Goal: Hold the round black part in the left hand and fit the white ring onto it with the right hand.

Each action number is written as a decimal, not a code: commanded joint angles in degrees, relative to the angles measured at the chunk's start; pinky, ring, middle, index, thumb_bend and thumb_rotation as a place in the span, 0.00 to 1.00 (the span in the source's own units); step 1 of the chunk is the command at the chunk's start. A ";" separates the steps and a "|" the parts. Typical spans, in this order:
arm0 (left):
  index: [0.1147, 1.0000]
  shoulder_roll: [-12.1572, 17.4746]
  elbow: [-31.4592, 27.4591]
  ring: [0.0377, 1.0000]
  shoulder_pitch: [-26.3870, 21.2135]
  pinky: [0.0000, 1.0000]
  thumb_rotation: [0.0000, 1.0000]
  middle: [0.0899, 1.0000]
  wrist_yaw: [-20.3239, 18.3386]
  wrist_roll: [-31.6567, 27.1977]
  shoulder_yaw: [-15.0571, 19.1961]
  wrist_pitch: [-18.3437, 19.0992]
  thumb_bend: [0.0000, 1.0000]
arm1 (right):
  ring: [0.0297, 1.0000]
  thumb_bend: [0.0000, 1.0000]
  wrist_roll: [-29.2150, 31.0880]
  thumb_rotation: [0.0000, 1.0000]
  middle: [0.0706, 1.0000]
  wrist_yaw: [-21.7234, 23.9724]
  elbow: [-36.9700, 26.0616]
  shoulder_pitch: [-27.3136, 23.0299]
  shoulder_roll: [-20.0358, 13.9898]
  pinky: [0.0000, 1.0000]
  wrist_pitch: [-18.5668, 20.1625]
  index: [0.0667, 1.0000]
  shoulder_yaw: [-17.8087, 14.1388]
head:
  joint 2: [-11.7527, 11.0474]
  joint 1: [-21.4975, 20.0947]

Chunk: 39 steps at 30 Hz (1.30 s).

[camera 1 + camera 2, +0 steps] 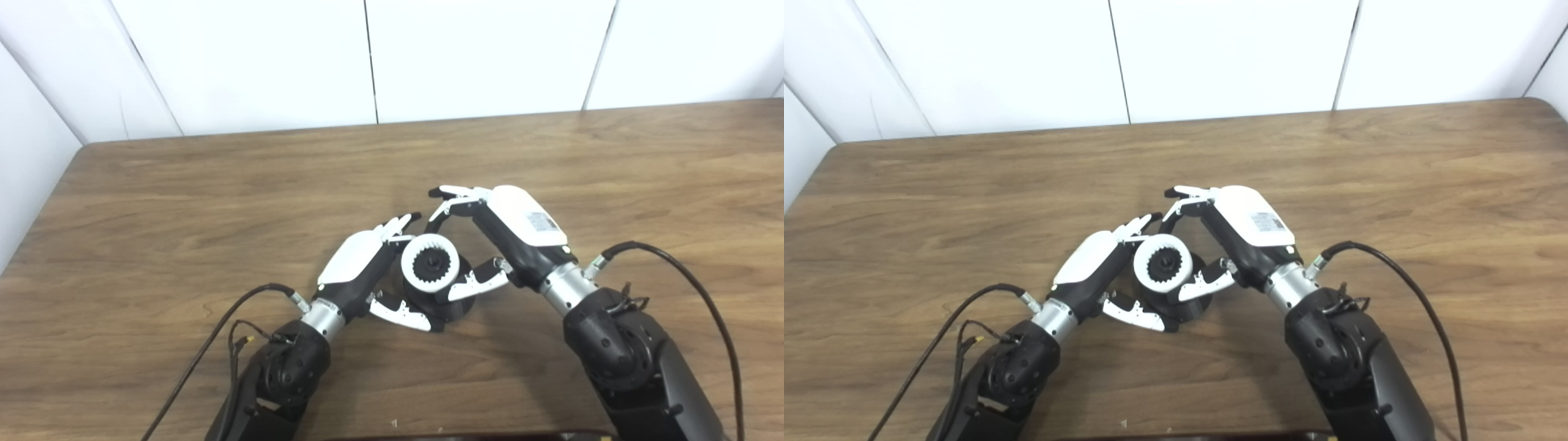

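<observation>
Lighting even and bright, diffuse, apparently from overhead. The table [184, 202] shows wood grain clearly with no hot spots; only soft, short shadows lie on it, close under the left hand [358, 260], the right hand [514, 229] and the black part [450, 306]. White wall panels [478, 55] behind the table are near blown out, seams still readable. White hand shells slightly overexposed. Overall mildly soft, compression smear on fine detail. Table's far edge bows slightly: mild wide-angle distortion.

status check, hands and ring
Left hand shut on black part. Right hand around white ring, thumb under it. Ring sits on the part, toothed bore over its hub. Nothing in the way.
</observation>
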 commanded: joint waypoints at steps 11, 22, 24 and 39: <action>0.57 -0.08 -3.20 1.00 -1.30 1.00 0.37 1.00 1.19 -0.30 -0.65 -0.91 0.96 | 0.83 0.52 -1.22 0.16 0.85 -3.10 5.30 -2.62 0.36 0.86 -4.18 0.46 0.43 | 0.58 0.24; 0.58 0.75 -3.66 1.00 -1.25 1.00 0.35 1.00 1.06 -0.11 -0.27 0.16 0.95 | 0.84 0.52 -0.03 0.16 0.85 -2.41 3.53 -0.69 -1.06 0.91 -3.75 0.46 -1.12 | 1.29 0.10; 0.58 0.98 -3.89 1.00 -1.31 1.00 0.34 1.00 0.87 -0.18 -0.22 0.52 0.95 | 0.84 0.52 0.04 0.16 0.85 -2.10 2.89 0.07 -1.61 0.92 -3.53 0.46 -1.44 | 1.62 0.02; 0.57 1.93 -3.88 1.00 -2.08 0.99 0.35 1.00 -0.11 -0.85 0.34 0.06 0.95 | 0.86 0.78 -2.28 0.37 0.88 1.70 1.15 2.12 -4.48 0.87 -1.96 0.65 -1.30 | 2.26 -0.81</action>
